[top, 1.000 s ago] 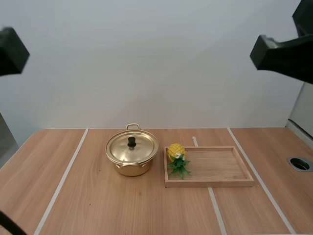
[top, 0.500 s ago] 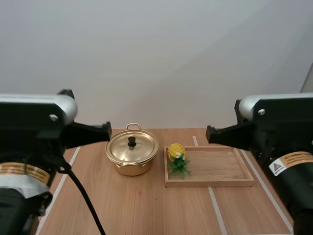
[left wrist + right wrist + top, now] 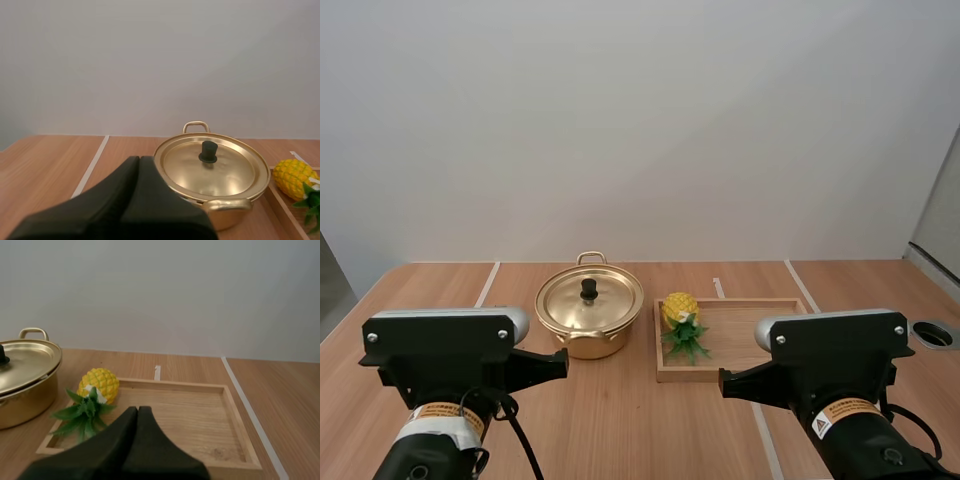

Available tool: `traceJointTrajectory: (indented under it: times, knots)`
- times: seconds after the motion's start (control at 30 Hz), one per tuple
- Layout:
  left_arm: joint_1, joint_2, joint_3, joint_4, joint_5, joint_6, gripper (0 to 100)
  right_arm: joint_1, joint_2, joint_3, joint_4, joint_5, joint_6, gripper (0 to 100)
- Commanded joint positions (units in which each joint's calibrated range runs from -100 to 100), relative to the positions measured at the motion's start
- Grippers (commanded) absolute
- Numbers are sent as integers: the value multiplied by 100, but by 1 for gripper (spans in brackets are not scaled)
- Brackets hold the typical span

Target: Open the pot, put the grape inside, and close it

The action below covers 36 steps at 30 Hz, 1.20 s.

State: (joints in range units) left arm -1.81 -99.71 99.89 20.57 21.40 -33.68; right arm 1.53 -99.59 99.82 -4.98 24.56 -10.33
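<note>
A gold pot [image 3: 582,342] stands mid-table with its lid [image 3: 605,304] on; a black knob [image 3: 589,290] tops the lid. Just right of it a small yellow pineapple with green leaves [image 3: 680,312] lies at the left end of a wooden tray [image 3: 770,340]. No grapes are visible. My left gripper [image 3: 140,162] is shut on nothing, a dark wedge just short of the pot's [image 3: 222,215] near rim, below the lid [image 3: 235,172]. My right gripper [image 3: 137,411] is shut too and hangs over the tray's [image 3: 200,415] near edge, right of the pineapple [image 3: 100,384].
Both arm bodies, left [image 3: 445,370] and right [image 3: 840,375], sit low at the table's near side. White tape lines [image 3: 486,284] cross the wooden top. A round metal hole [image 3: 932,334] lies at the far right edge.
Both arms have dropped from high up in the high view to low at the near side of the table. Pot, pineapple and tray have stayed in place.
</note>
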Motion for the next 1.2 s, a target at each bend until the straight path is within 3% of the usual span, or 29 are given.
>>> traceJointTrajectory:
  times: [0.0,0.13,0.87,1.03,1.17]
  knots:
    - [66,-29,11,-104,748,-252,0,5,-41,18,-32,391,32,0]
    - [149,-29,11,-104,1228,-384,0,5,-41,18,-5,712,157,0]
    - [155,-29,11,-116,1110,-267,0,5,-41,18,-30,696,273,0]
    - [239,-29,11,-977,1045,-267,0,5,-41,18,-30,696,273,0]
    - [239,-29,11,-1002,1045,-267,0,5,-41,18,-30,696,273,0]
